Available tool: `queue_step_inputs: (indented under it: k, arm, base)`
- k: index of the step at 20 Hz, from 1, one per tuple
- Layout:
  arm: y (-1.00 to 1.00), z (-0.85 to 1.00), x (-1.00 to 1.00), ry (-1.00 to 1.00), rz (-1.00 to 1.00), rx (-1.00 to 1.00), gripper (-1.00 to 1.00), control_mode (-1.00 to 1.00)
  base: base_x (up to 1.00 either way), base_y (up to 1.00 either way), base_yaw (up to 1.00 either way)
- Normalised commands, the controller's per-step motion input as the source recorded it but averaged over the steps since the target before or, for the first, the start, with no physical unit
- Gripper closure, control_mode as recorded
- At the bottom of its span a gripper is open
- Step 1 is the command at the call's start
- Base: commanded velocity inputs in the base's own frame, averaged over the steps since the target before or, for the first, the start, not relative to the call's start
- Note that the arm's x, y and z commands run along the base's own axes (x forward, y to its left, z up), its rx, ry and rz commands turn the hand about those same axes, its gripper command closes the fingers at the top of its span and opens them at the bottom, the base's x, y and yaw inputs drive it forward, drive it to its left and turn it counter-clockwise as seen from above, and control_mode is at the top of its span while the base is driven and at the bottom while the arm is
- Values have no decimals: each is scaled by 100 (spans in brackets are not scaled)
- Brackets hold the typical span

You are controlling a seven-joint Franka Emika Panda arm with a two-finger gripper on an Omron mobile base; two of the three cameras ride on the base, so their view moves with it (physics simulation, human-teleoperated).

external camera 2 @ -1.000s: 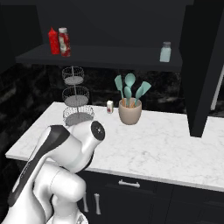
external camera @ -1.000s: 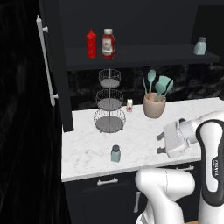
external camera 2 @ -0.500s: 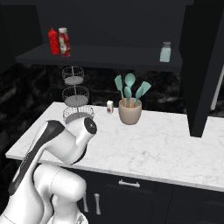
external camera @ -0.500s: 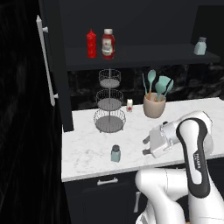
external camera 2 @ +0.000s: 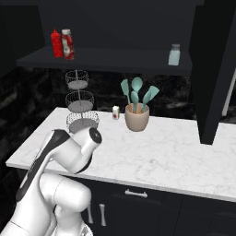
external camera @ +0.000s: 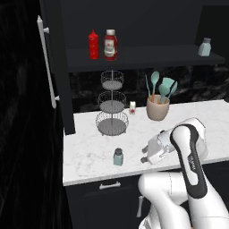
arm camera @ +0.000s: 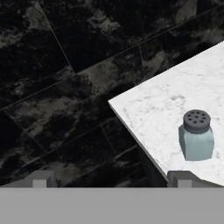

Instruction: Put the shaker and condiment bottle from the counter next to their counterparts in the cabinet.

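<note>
A small pale teal shaker [external camera: 118, 157] with a dark cap stands near the front edge of the white marble counter [external camera: 87, 152]. My gripper [external camera: 144, 155] hangs low just right of it, open, with nothing between its fingers. In the hand view the shaker [arm camera: 197, 135] sits above the right fingertip [arm camera: 180, 177], off to the side of the gap. The squat red ketchup bottle [external camera: 110, 44] stands on the cabinet shelf [external camera: 147, 58] beside the slim red squeeze bottle [external camera: 93, 44]. A second teal shaker [external camera: 204, 47] is at the shelf's right end.
A three-tier wire rack [external camera: 112, 105], a beige utensil cup [external camera: 158, 107] with teal spatulas and a tiny white jar [external camera: 132, 107] stand at the back of the counter. The open cabinet door with its silver bar handle [external camera: 47, 62] juts out on the left.
The arm has swung left and down across the counter, bringing the gripper close to the shaker. Nothing else has moved.
</note>
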Motion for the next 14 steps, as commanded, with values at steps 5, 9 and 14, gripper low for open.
queue_step_inputs:
  k: [5,9,14]
  arm:
    - [12,-37,0,-10,-11,0,-100,-100]
    - [25,-43,5,-20,-19,0,-100,-100]
    - [32,-65,5,-19,-14,0,-100,-100]
  base:
    - [0,0,0]
    - [0,0,0]
    - [0,0,0]
